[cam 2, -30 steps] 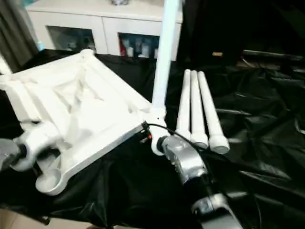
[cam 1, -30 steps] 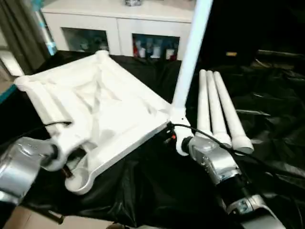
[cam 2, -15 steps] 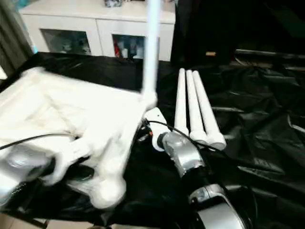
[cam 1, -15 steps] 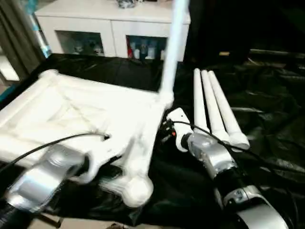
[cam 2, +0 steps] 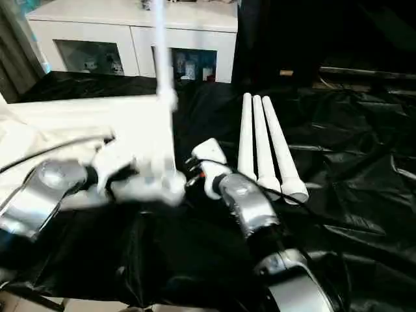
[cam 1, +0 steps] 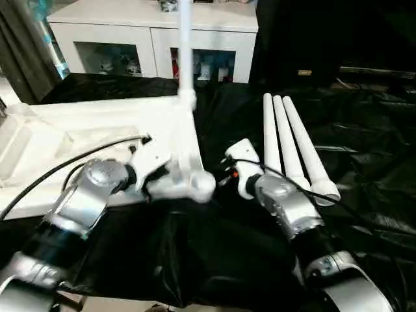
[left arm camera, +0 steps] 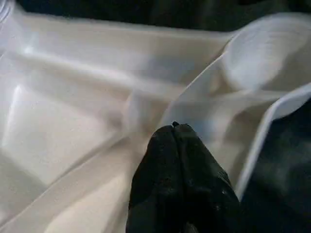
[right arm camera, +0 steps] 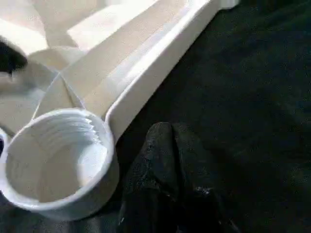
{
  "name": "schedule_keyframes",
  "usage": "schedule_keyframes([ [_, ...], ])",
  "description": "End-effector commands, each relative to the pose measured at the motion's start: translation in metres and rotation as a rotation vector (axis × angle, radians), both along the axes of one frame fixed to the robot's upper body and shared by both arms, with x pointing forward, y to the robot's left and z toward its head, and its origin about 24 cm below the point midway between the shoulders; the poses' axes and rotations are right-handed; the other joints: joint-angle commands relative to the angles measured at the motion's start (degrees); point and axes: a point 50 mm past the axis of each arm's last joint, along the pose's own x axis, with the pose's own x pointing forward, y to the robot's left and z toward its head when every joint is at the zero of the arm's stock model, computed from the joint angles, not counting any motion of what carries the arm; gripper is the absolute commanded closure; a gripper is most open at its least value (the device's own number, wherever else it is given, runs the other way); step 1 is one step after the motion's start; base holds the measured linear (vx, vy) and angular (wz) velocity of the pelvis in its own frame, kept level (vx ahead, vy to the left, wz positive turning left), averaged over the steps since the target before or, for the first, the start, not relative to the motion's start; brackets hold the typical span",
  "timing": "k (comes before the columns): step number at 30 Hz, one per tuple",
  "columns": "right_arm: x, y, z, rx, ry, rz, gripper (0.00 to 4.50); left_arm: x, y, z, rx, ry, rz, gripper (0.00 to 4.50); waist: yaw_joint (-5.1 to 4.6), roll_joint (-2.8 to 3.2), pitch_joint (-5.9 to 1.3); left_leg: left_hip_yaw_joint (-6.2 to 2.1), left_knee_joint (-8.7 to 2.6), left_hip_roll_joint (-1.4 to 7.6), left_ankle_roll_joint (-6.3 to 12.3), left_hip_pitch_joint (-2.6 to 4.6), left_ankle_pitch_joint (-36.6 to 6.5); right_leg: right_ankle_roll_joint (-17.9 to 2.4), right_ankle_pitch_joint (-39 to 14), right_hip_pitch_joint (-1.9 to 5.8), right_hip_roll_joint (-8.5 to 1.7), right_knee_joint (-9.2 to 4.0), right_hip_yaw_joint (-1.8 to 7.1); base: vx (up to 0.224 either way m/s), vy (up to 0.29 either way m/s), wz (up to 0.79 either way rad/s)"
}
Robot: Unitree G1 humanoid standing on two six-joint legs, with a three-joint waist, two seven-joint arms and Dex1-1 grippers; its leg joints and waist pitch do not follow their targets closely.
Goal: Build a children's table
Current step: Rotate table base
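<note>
Where pressed, table top (left arm camera: 73,126) against left pincer (left arm camera: 176,127).

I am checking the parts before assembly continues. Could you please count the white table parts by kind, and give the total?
Tabletop, lying underside up: 1
Leg standing upright in a corner socket: 1
Loose legs lying side by side on the black cloth: 3
Total: 5 parts

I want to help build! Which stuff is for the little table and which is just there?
For the job: white plastic rimmed tabletop; white tube leg standing in its corner; three loose white tapered legs.

Just there: white glass-door cabinet; black cloth.
</note>
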Motion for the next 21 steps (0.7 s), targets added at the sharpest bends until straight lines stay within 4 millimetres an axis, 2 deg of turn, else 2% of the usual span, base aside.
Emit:
schedule_keyframes([
  [1,0.004,-0.01,0.012,0.021,-0.046,-0.07,4.46,-0.003,-0.011,0.003,-0.07,0.002,-0.049,4.5,0.39,1.29,-4.59,-0.67,-4.03,1.28,-2.99,1.22,-15.59,-12.47,-7.44,2.87,-2.14,-3.28,1.62,0.0,0.0,0.0],
  [4,0.007,-0.016,0.022,0.021,-0.094,-0.111,4.46,-0.006,-0.016,0.004,-0.115,-0.001,-0.074,4.5,0.55,1.32,-4.45,-0.58,-4.09,1.29,-2.72,1.28,-15.73,-12.78,-7.66,2.86,-2.1,-3.33,1.57,0.0,0.0,0.0],
  [7,0.01,-0.022,0.031,-0.028,-0.123,-0.162,4.46,-0.007,-0.016,0.006,-0.148,-0.028,-0.076,4.5,0.44,1.16,-4.25,-0.58,-4.21,1.2,-2.86,1.25,-16.96,-12.08,-10.31,2.9,-2.01,-3.61,1.58,0.0,0.0,0.0],
  [9,0.012,-0.024,0.036,0.0,-0.099,-0.166,4.3,-0.009,-0.016,0.011,-0.184,-0.046,-0.076,4.5,0.34,1.16,-4.17,-0.61,-4.28,1.22,-2.93,1.34,-18.31,-11.51,-12.6,2.91,-2.12,-3.79,1.65,0.0,0.0,0.0],
  [10,0.015,-0.028,0.044,0.125,-0.049,-0.213,4.12,-0.01,-0.015,0.018,-0.231,-0.087,-0.058,4.5,0.35,1.22,-4.11,-0.61,-4.29,1.27,-2.98,1.5,-19.19,-11.24,-14.04,2.66,-2.1,-3.98,1.66,0.0,0.0,0.0],
  [12,0.016,-0.029,0.047,0.144,-0.039,-0.222,4.12,-0.01,-0.015,0.022,-0.257,-0.104,-0.042,4.5,0.38,1.25,-4.07,-0.7,-4.36,1.38,-3.04,1.62,-20.18,-10.97,-15.51,2.49,-2.12,-4.07,1.61,0.0,0.0,0.0],
  [14,0.018,-0.031,0.05,0.114,-0.035,-0.238,3.86,-0.01,-0.013,0.028,-0.299,-0.119,-0.013,4.5,0.39,1.17,-3.97,-0.69,-4.41,1.41,-3.48,1.59,-19.88,-10.97,-15.78,2.42,-2.1,-4.01,1.57,0.0,0.0,0.0],
  [15,0.02,-0.034,0.051,0.082,-0.018,-0.275,3.67,-0.013,-0.012,0.033,-0.333,-0.104,-0.005,4.17,0.4,1.13,-3.91,-0.63,-4.39,1.37,-3.54,1.62,-19.88,-10.85,-16.06,2.34,-2.05,-4.03,1.58,0.0,0.0,0.0],
  [17,0.022,-0.039,0.055,0.044,-0.002,-0.336,3.68,-0.018,-0.011,0.037,-0.373,-0.064,0.001,4.08,0.41,1.13,-3.89,-0.57,-4.34,1.24,-3.88,1.57,-19.25,-10.46,-16.96,2.29,-2.07,-3.93,1.64,0.0,0.0,0.0],
  [18,0.022,-0.04,0.055,0.041,0.0,-0.342,3.68,-0.019,-0.011,0.037,-0.376,-0.06,0.001,4.08,0.42,1.01,-3.89,-0.54,-4.35,1.27,-3.89,1.6,-18.9,-10.39,-16.59,2.27,-2.02,-3.92,1.67,0.0,0.0,0.0],
  [19,0.023,-0.042,0.057,0.037,0.01,-0.366,3.38,-0.023,-0.011,0.038,-0.386,-0.042,-0.014,4.03,0.44,1.01,-3.93,-0.51,-4.3,1.17,-3.79,1.46,-18.22,-10.04,-16.09,2.3,-1.96,-3.94,1.67,0.0,0.0,0.0],
  [20,0.023,-0.045,0.059,0.026,0.025,-0.392,3.38,-0.028,-0.012,0.039,-0.388,-0.027,-0.029,4.03,0.49,0.96,-4.05,-0.49,-4.29,1.14,-3.69,1.41,-17.2,-9.94,-14.97,2.35,-1.88,-3.83,1.66,0.0,0.0,0.0],
  [21,0.023,-0.047,0.06,0.021,0.037,-0.409,3.28,-0.031,-0.012,0.04,-0.39,-0.018,-0.039,3.87,0.49,1.05,-4.08,-0.57,-4.26,1.2,-3.83,1.41,-16.69,-10.05,-14.32,2.38,-1.92,-3.64,1.66,0.0,0.0,0.0],
])
